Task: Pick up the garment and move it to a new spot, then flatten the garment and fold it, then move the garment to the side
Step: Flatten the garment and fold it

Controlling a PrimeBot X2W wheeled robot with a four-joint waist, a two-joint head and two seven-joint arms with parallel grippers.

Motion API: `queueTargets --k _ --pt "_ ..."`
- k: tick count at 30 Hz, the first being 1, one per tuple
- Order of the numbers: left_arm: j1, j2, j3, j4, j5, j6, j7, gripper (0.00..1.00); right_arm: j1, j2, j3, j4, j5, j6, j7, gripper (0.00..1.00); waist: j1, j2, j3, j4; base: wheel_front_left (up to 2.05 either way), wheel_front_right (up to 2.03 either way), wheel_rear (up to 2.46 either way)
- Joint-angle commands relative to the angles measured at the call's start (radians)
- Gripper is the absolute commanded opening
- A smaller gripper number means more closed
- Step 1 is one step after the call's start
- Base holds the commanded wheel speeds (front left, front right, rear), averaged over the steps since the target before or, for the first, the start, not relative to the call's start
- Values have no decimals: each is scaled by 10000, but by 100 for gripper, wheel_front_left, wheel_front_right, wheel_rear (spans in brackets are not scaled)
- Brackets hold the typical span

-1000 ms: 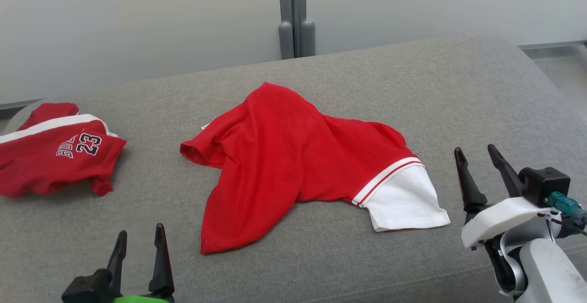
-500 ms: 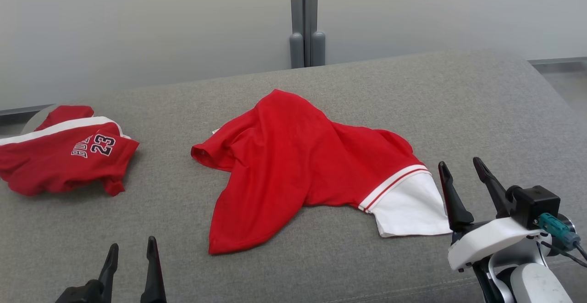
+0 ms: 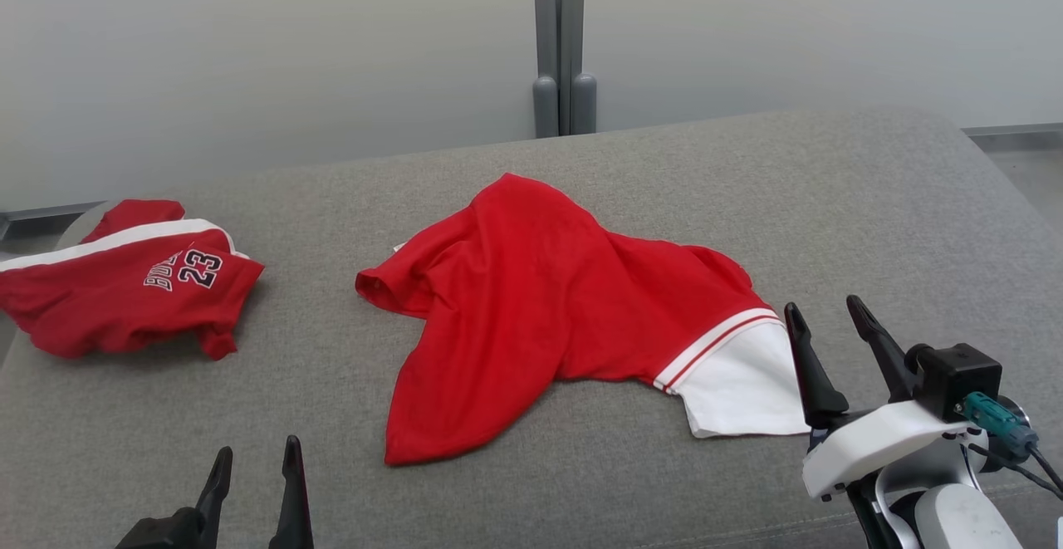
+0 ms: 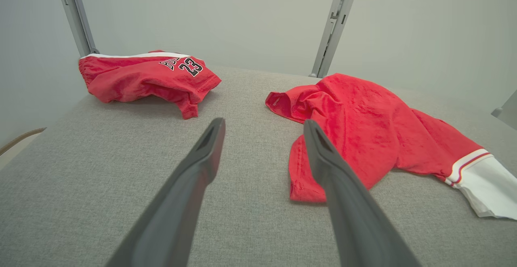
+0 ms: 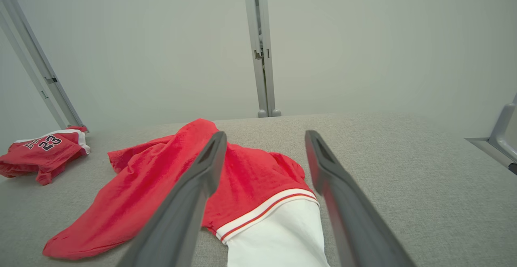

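Red garment point(image 3: 531, 308) lying crumpled on the grey cushion point(image 3: 830, 200), right hand point(image 3: 822, 308) hovering just beside its white sleeve, fingers spread and empty, left hand point(image 3: 257, 451) hovering near the hem, likewise spread.

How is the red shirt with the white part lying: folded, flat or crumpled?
Crumpled: the red shirt with the white part is humped and creased on the grey cushion.

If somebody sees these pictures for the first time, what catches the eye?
The crumpled red garment with a white end, lying in the middle of the grey cushion. A second red garment printed 23 sits at the far left, and the left gripper and right gripper wait near the bottom corners, jaws open and empty.
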Motion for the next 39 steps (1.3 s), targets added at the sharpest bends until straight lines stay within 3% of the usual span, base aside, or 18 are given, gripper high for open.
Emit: queueTargets --k 1,12,21,28,39 --pt "-30 87 -3 22 71 67 1 100 14 -4 15 31 -86 -3 -14 100 0 0 -22 19 0 0 0" --pt "-36 54 -162 67 4 60 135 100 -40 2 17 181 7 -3 -10 100 0 0 -25 88 0 0 0" --pt "-492 -814 -486 1065 -839 -365 553 100 20 101 -151 710 152 -3 -32 100 0 0 205 -39 0 0 0" --pt "-1375 -1732 -715 2851 -1615 -822 1050 100 -104 153 -201 1254 213 -3 -174 100 0 0 511 -284 0 0 0" --pt "-2922 -2573 -300 5542 -2667 -1349 1292 100 -381 206 -77 1726 209 -3 -399 100 0 0 1008 -768 0 0 0"
